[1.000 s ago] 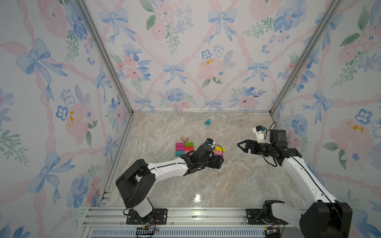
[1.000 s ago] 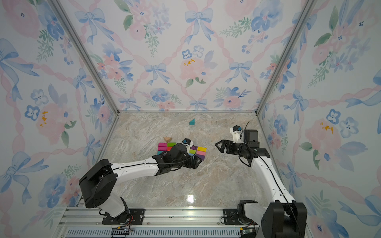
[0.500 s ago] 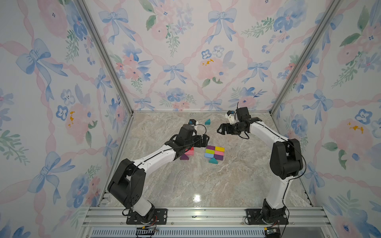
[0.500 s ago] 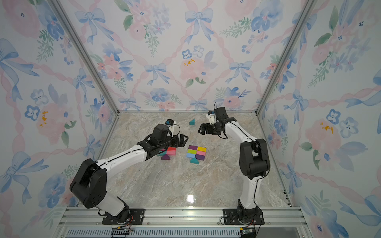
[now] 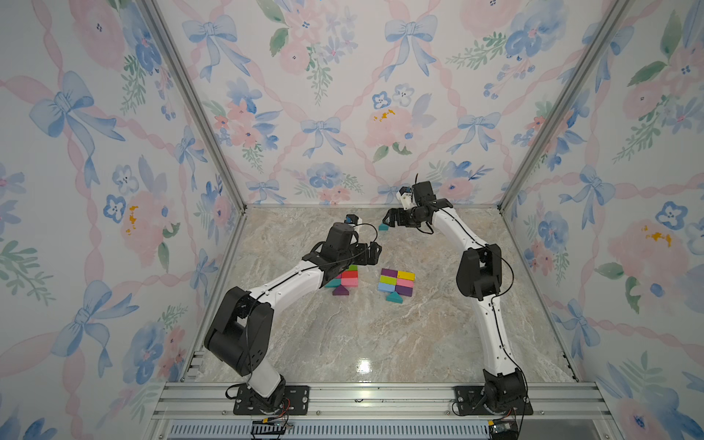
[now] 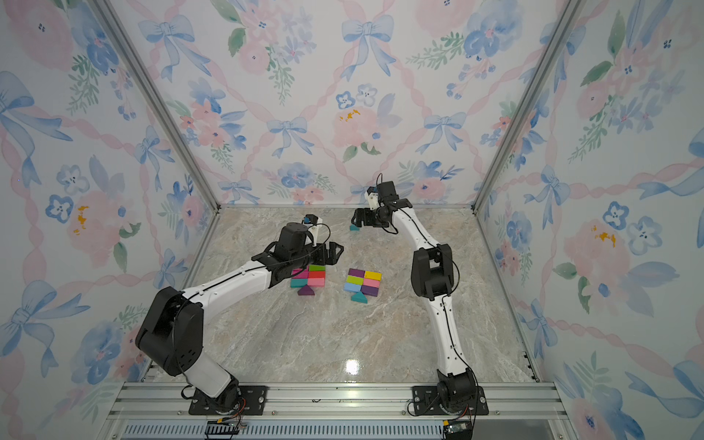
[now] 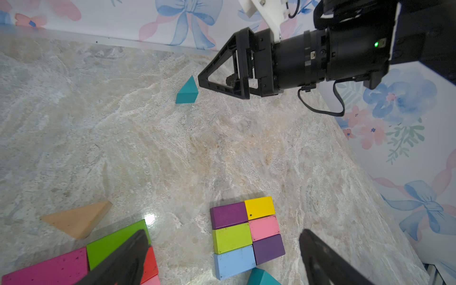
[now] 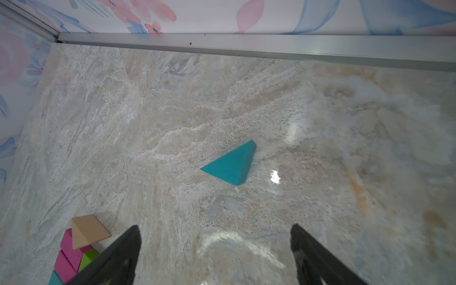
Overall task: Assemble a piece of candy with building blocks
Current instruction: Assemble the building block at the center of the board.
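Six building blocks lie packed as a rectangle at mid-table: purple, yellow, lime, pink, blue and dark purple bricks, with a teal prism at the near end. Left of them, a second group of magenta, green, red, pink and teal bricks has a purple prism at its near end. My left gripper hovers open above that group, with nothing between its fingers. A lone teal prism lies near the back wall. My right gripper is open just short of it. A tan prism lies behind the left group.
The marble tabletop is boxed in by floral walls, and an aluminium rail runs along the back edge close to the lone teal prism. My left forearm covers part of the left group in both top views.
My left arm drew back from the right-hand rectangle to above the left group. My right arm swung from the right side to the back, near the lone teal prism.
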Available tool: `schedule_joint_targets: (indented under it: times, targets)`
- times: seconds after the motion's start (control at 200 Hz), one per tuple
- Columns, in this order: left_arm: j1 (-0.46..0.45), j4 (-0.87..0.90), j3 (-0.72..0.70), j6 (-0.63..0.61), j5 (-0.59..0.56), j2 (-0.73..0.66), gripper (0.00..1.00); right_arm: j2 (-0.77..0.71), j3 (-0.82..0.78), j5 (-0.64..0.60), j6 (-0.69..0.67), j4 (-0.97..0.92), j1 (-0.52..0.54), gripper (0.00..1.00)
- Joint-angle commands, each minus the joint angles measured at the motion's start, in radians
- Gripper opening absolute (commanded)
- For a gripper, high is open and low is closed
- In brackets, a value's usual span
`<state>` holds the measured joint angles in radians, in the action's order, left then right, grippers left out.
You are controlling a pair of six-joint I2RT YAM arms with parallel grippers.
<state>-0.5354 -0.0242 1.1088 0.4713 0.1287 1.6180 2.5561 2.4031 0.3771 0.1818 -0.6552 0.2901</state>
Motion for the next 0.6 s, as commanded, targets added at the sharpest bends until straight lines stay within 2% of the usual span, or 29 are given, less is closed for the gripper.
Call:
schedule_joint_targets:
  times: [0.0,0.355,0.595]
  targets:
    - [0.012,0.017,-0.028,-0.01,0.002,-0.025,0.98,0.062,0.044,0.029,0.108,0.04,0.004,0.95]
    - [0.047,0.01,-0.098,0.0,-0.003,-0.103,0.98,0.176,0.096,0.0,0.342,0.243,0.015,0.93]
    - [0.074,-0.002,-0.153,0.004,0.003,-0.15,0.98,0.241,0.14,0.0,0.377,0.245,0.023,0.83]
